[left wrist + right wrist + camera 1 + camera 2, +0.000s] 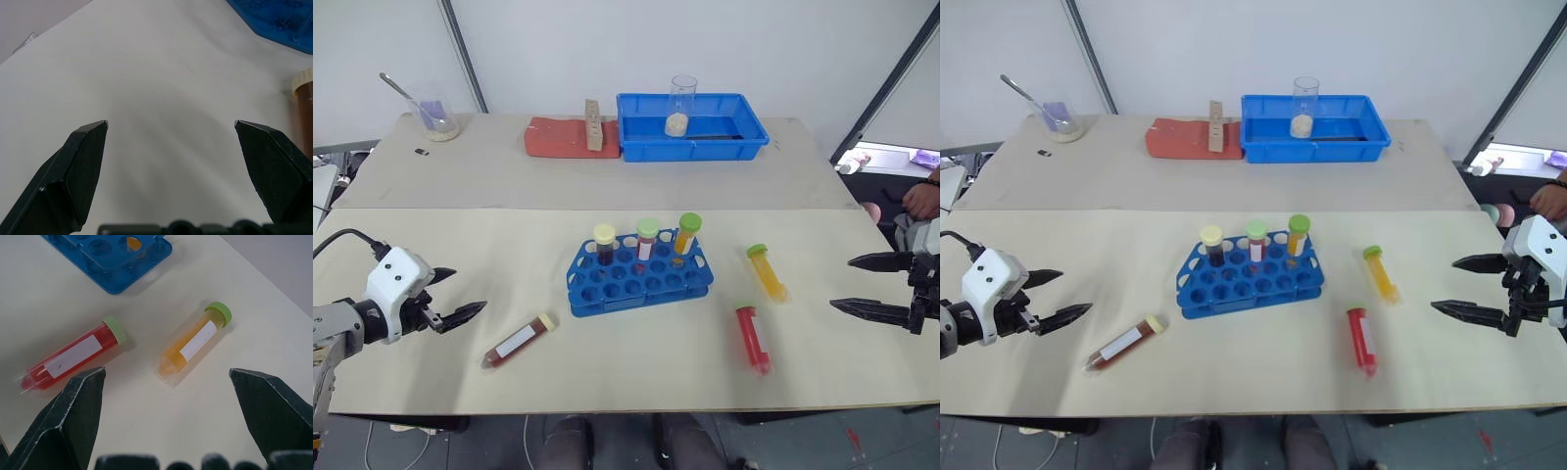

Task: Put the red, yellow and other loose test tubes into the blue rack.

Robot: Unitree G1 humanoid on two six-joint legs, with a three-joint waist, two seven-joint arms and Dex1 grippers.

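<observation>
Left gripper (pixel 450 295) wide open, empty, left of rack (pixel 639 275). Brown tube (pixel 519 341) lying front-left of rack; red tube (pixel 753 338) and yellow tube (pixel 768 271) lying right of rack. Right gripper (pixel 860 284) wide open, empty, far right. Risk: round tubes rolling off under off-centre pinch.

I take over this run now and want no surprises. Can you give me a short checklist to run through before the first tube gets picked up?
1. Left gripper open and empty: ok.
2. Right gripper open and empty: ok.
3. Blue rack has free holes: ok; three tubes stand in its back row.
4. Loose tubes lie apart, none stacked: ok; red tube and yellow tube on the rack's right, brown tube on its left.
5. Caps tight on loose tubes: cannot tell.
6. All loose tubes racked: not ok.
</observation>
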